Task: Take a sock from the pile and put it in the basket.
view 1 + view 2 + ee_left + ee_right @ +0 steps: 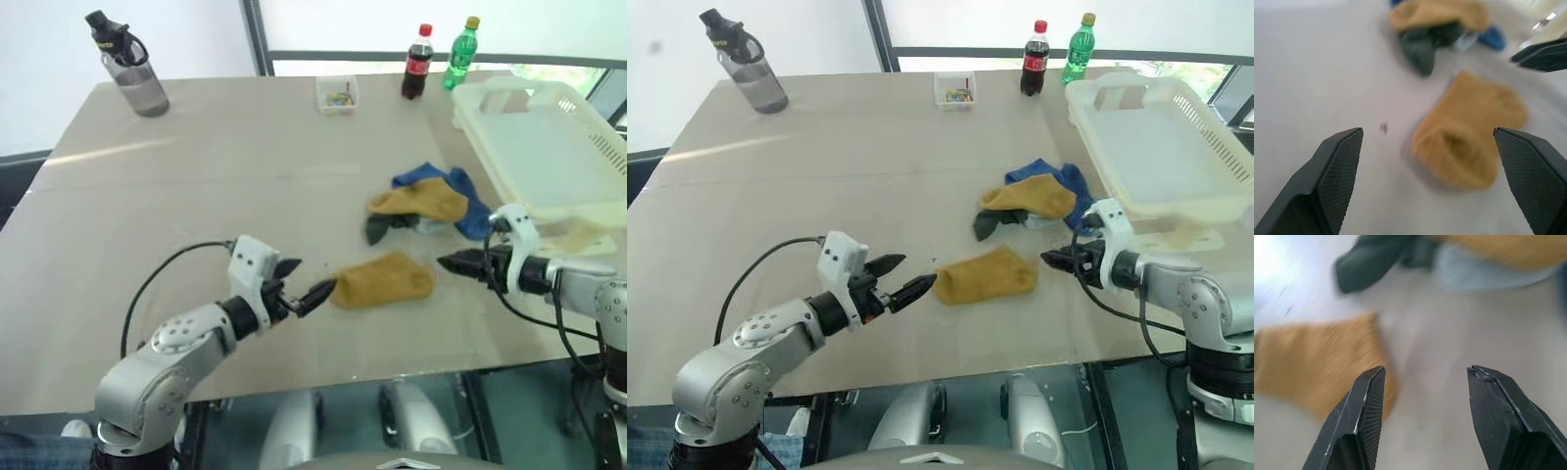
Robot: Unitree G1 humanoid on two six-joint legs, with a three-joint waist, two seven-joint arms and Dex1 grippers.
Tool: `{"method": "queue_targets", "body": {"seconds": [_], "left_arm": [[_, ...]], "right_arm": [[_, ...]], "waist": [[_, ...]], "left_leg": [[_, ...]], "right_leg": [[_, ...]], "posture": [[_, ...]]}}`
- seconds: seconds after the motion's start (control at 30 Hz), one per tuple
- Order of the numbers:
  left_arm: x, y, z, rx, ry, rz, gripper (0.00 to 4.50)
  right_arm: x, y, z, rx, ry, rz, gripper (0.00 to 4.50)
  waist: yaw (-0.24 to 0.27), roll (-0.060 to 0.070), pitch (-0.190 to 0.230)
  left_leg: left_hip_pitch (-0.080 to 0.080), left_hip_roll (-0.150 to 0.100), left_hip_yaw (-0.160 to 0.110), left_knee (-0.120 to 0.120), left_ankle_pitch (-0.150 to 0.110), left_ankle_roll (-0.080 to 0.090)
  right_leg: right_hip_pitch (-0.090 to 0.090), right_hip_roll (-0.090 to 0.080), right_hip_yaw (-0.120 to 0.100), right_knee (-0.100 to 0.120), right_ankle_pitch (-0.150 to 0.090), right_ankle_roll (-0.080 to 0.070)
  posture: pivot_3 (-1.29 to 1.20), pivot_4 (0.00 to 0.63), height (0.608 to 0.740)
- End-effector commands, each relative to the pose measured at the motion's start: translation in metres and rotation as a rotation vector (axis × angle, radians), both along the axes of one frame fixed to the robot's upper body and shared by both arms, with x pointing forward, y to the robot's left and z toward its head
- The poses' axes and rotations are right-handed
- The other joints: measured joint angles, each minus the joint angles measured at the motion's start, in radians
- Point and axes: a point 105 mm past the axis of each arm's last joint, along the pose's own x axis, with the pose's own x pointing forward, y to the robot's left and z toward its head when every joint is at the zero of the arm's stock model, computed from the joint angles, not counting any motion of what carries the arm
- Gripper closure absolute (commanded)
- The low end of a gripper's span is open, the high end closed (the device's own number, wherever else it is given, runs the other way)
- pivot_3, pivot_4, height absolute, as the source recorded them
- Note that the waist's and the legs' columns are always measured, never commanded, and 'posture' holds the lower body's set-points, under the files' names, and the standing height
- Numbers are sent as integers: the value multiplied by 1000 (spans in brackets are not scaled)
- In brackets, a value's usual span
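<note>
The left gripper [302,285] is being held low over the tabletop [196,196], fingers spread wide, pointing at the cuff end of the mustard-yellow sock [383,280], which is lying flat between both arms. From the opposite side the right gripper [460,263] is being aimed at its toe, fingers parted and gripping nothing. Beyond, the pile [431,208] is lying beside the cream-white basket [588,137].

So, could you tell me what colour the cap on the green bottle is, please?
Yellow. The green bottle has a yellow cap, clearest in the left eye view.
</note>
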Motion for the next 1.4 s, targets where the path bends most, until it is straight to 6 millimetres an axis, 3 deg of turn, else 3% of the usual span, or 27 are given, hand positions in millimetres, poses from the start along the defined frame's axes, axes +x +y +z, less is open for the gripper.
{"method": "queue_targets", "body": {"seconds": [0.03, 0.17, 0.37, 0.53, 0.83, 0.93, 1.1, 1.4], "left_arm": [[-3, 0, 30, -41, -111, -89, 0], [-5, 6, 45, -18, -137, -187, 0], [-5, 15, 60, 32, -153, -261, 0], [-6, 16, 63, 40, -152, -289, 0], [-10, 16, 63, 38, -142, -317, 0], [-13, 17, 61, 41, -126, -329, 0], [-16, 19, 59, 56, -104, -363, 0], [-16, 21, 58, 65, -100, -370, 0]], "right_arm": [[19, -10, 21, 70, -117, -126, 1801], [36, -17, 23, 124, -148, -241, 1801], [47, -21, 24, 162, -152, -312, 1801], [51, -26, 22, 160, -151, -348, 1801], [50, -15, 23, 186, -145, -294, 1801], [49, -12, 22, 177, -145, -277, 2546], [47, -7, 18, 166, -135, -241, 4483], [40, 2, 24, 199, -148, -183, 4483]], "waist": [[-2, 0, 0], [-3, 0, 0], [-2, 0, 1], [-3, 1, 1], [-3, 1, 1], [-3, 1, 1], [-4, 1, 1], [-4, 1, 1]], "left_leg": [[0, 0, 0, 0, 0, 0], [-1, 0, 0, 0, 0, 0], [-2, 0, 0, 0, 0, 0], [-1, 0, 0, 0, 0, 0], [-1, 0, 0, 0, 0, 0], [-1, 0, 0, 0, 0, 0], [-1, 0, 0, 0, 0, 0], [-1, 0, 0, -1, 0, 0]], "right_leg": [[0, 0, 0, 0, 0, 0], [0, 0, 0, 0, 0, 0], [0, -1, -1, -2, 0, 0], [0, 0, 0, -1, 0, 0], [0, 0, -1, -1, 0, 0], [0, 0, -1, -1, 0, 0], [0, 0, -1, -1, 0, 0], [0, 0, -1, -1, 0, 0]], "posture": [[0, 150, 740], [0, 150, 740], [0, 150, 740], [0, 150, 740], [0, 150, 740], [0, 150, 740], [0, 150, 740], [0, 150, 740]]}}
